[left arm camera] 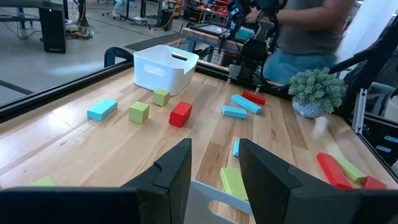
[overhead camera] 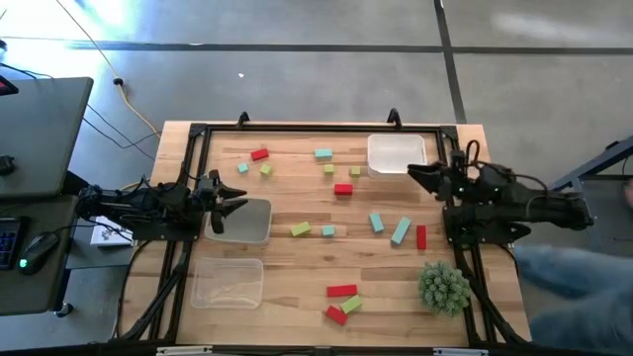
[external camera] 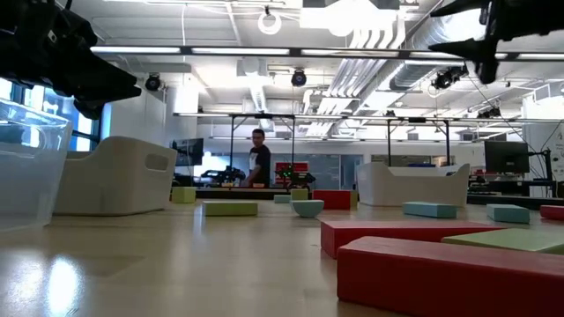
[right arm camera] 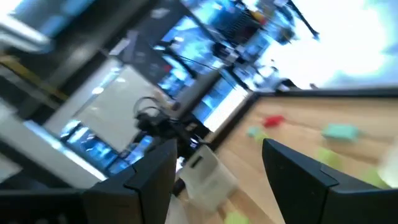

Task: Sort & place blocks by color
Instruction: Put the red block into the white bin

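Blocks [overhead camera: 341, 189] lie scattered across the middle of the bench [overhead camera: 297, 203], none between either set of jaws. Left gripper [overhead camera: 234, 206] hangs over the far edge of the middle tray [overhead camera: 252, 225] on the left side, jaws part open with nothing in them; the closest block, a yellow-green one [overhead camera: 300, 229], sits just past that tray. Right gripper [overhead camera: 423, 175] hovers at the corner of the far right tray [overhead camera: 396, 153], jaws part open and empty; blocks are near it but not touching.

Count from the high view: 5 red, 5 teal, 5 yellow-green, 15 total. No block is in any tray. Trays: 3, two on the left and one far right. One spiky green plant ball [overhead camera: 443, 287] at the near right corner.
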Controlling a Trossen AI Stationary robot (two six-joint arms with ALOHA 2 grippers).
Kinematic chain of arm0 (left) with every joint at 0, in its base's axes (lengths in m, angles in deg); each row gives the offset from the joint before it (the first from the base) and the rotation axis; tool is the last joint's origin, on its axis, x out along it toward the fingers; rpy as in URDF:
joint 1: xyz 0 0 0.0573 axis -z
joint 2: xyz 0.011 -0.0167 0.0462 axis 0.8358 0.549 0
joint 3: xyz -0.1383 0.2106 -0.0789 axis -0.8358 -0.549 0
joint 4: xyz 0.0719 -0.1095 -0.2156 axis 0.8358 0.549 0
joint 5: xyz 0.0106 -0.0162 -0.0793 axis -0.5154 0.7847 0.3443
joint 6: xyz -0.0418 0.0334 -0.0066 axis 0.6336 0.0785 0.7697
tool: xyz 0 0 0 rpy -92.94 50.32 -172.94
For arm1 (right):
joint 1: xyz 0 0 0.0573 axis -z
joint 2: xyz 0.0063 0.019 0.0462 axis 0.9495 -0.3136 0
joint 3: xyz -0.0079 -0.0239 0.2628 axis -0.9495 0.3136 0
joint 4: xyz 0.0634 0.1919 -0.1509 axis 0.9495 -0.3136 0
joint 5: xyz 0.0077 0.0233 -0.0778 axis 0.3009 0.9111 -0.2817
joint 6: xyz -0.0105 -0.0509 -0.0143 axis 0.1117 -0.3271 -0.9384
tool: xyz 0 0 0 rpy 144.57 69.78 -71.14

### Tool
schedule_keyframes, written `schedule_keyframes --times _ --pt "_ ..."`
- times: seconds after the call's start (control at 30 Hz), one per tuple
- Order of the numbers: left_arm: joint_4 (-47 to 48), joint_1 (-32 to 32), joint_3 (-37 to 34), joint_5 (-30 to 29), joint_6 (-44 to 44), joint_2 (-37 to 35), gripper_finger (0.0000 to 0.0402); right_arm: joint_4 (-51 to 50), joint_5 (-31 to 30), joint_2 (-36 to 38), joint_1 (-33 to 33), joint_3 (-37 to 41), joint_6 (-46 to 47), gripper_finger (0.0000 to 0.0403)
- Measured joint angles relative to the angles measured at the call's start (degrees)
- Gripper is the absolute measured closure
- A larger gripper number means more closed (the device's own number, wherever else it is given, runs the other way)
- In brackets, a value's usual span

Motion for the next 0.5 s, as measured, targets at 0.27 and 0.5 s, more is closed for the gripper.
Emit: schedule_keyframes --times 0.27,0.5 --pt "-0.06 -0.01 0.00 0.01 0.02 0.00 0.0280 -19.67 1.78 -7.43 -0.02 -10.93 16.23 0.0176" --pt "-0.11 -0.01 -0.01 0.01 0.05 0.00 0.0280 -30.35 8.10 -18.28 -0.02 -17.53 24.95 0.0176"
